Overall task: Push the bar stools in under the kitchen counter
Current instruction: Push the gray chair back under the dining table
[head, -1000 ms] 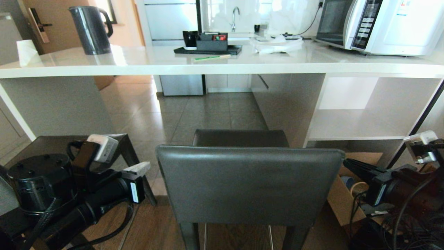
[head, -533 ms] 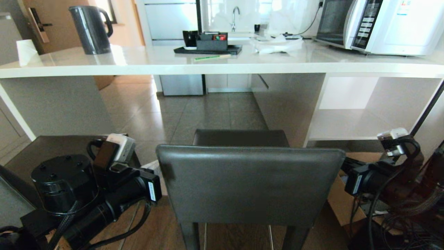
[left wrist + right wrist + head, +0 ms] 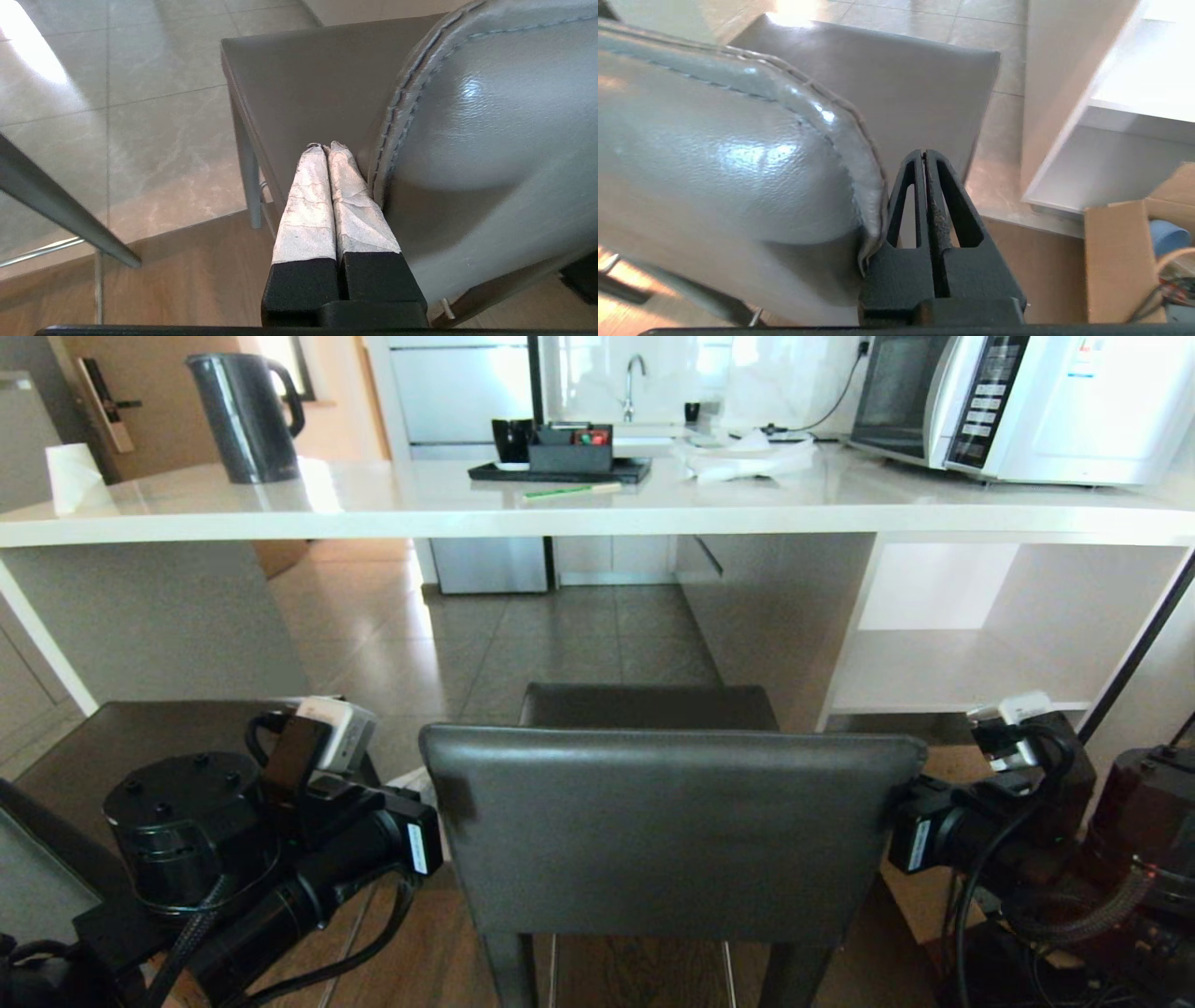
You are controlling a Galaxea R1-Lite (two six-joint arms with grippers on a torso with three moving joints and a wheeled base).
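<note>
Since the earlier frames, both arms have been brought inward to the two side edges of the stool's backrest point(image 3: 672, 831). The left gripper point(image 3: 327, 148), at the lower left of the head view, is clenched on nothing, its taped fingers point(image 3: 306, 205) lying against the backrest's stitched left edge. The right gripper point(image 3: 923, 154), at the lower right, is likewise clenched empty, just beside the right edge. The stool is located at the lower centre, its seat point(image 3: 647, 707) directed toward the counter point(image 3: 597, 513) but not yet beneath it. A second stool point(image 3: 140, 733) is seen at the left. A kettle point(image 3: 245, 415) and a microwave point(image 3: 1027, 401) are placed on the counter
</note>
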